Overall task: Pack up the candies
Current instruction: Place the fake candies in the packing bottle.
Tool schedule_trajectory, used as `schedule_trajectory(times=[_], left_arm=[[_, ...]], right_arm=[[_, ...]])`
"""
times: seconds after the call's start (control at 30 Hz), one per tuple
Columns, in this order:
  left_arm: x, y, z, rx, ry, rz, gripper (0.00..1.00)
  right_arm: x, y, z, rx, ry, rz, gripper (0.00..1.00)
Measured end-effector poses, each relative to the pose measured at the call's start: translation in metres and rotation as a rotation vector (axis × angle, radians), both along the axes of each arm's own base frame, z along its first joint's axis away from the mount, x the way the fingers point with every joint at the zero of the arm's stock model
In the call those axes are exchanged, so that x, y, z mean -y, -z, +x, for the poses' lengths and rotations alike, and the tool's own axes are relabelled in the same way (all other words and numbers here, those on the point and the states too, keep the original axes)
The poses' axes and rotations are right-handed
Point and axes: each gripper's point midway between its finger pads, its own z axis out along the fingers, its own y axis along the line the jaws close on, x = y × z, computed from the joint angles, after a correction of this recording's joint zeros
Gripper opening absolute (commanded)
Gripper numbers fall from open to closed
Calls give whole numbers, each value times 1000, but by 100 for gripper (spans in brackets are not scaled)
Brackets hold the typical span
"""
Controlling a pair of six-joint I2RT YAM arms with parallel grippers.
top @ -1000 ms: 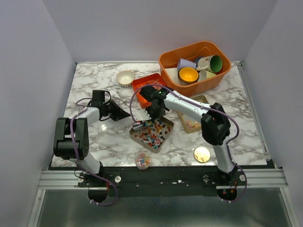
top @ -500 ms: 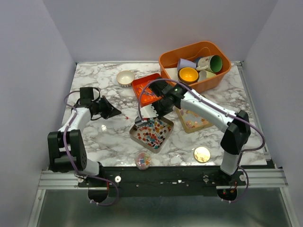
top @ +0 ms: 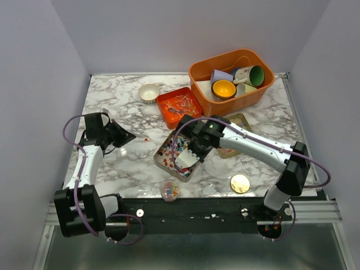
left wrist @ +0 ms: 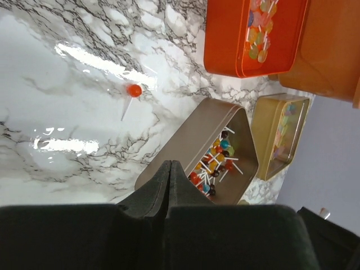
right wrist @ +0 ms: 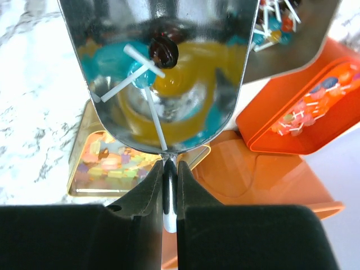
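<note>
I read the left gripper [left wrist: 169, 166] as closed: its two fingers meet along a thin line with nothing between them, and it hangs over bare marble on the left side of the table. The right gripper [right wrist: 169, 169] is pinched down narrow on the handle of a metal scoop [right wrist: 191, 84], which it holds tilted above the open tin [left wrist: 188, 140] at the table's middle. In the scoop I see candies [right wrist: 136, 72]: a blue, a yellow and a dark brown lollipop, each on a white stick. The open tin holds many more small sweets in red, blue, yellow and white. A loose red lollipop [left wrist: 134, 90] lies alone on the marble between the left gripper and the tin, touching neither. At the near edge stand a small round container [top: 170, 190] with mixed sweets and, well to its right, a gold disc [top: 240, 183]. Just right of the open tin sits a gold tin [left wrist: 261, 129] with pale pastel pieces; beyond it an orange tin [left wrist: 225, 45] carries more lollipops. Farther back are a white bowl [top: 149, 91] and an orange bin [top: 247, 99] holding coloured cups [top: 224, 89]. The table [top: 129, 169] is glossy white marble with grey veins; plain grey walls [top: 169, 34] enclose it on three sides.
</note>
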Motion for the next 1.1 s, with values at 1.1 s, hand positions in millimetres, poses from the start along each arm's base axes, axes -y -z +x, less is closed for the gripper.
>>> schedule_trajectory(times=[1.1], left_arm=[[-32,-13,-33,131,-223,-7,31]], right_arm=[[-55,4,-40,432,-47,-326,1]])
